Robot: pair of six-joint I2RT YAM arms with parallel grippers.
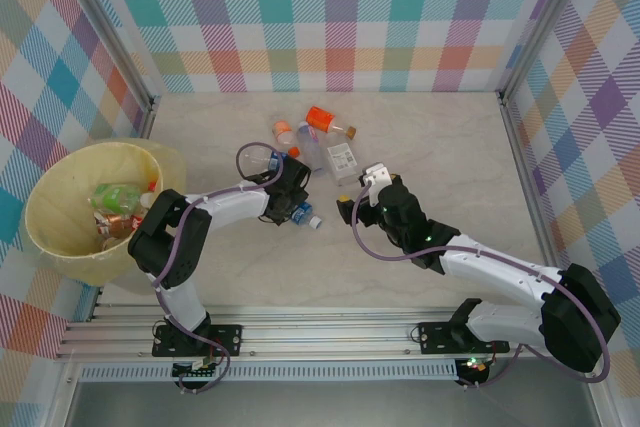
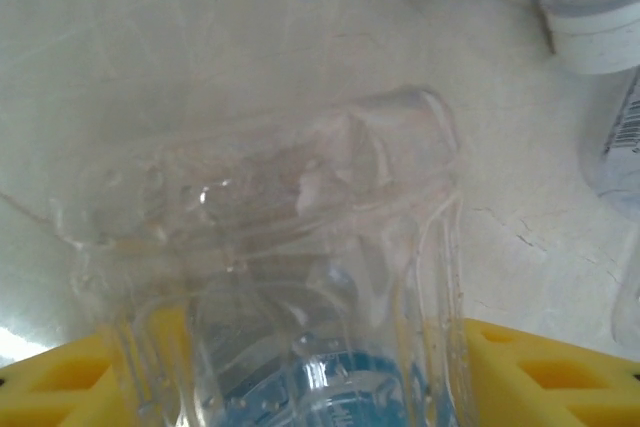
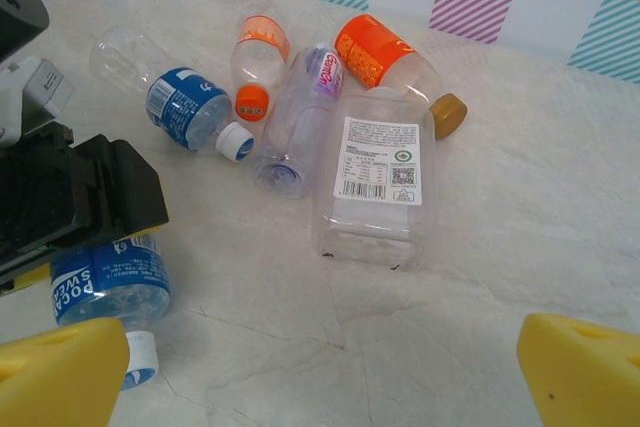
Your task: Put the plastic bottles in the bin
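Plastic bottles (image 1: 342, 159) in three places: one in a grip, a cluster loose on the desk (image 3: 500, 237), a few inside the bin (image 1: 60, 172).

Left end effector (image 2: 300, 377): partly closed on a crushed clear bottle with a blue label (image 2: 300, 247), with a yellow fingertip (image 2: 60, 382) pressed against each side of it. Bottle lying flat on the desk. From the right wrist, the same blue label and a white cap poking out beneath the black body of that end effector.

Just ahead and slightly to the left of the left end effector: a second blue-labelled bottle (image 3: 185, 107) with a white cap, lying on its side, apart from the gripped one.

Right end effector (image 3: 320, 377): spread wide over bare desk, nothing between its yellow fingertips, with the left end effector close on its left.

Straight ahead of the right end effector, nearest first:
- a flat clear bottle with a white printed label (image 3: 375, 177)
- touching its left side, a clear bottle with purple print (image 3: 300, 117)
- left of that and close beside it, a small bottle with an orange cap and orange band (image 3: 262, 57)
- at the far end of the flat one, an orange-labelled bottle with an amber cap (image 3: 385, 57)

Bin well apart, far out to the left of the left end effector and at the desk's left edge, pale yellow and round. Inside it, a green-labelled bottle (image 1: 120, 195) and, just beside that, a red-labelled bottle (image 1: 120, 225).
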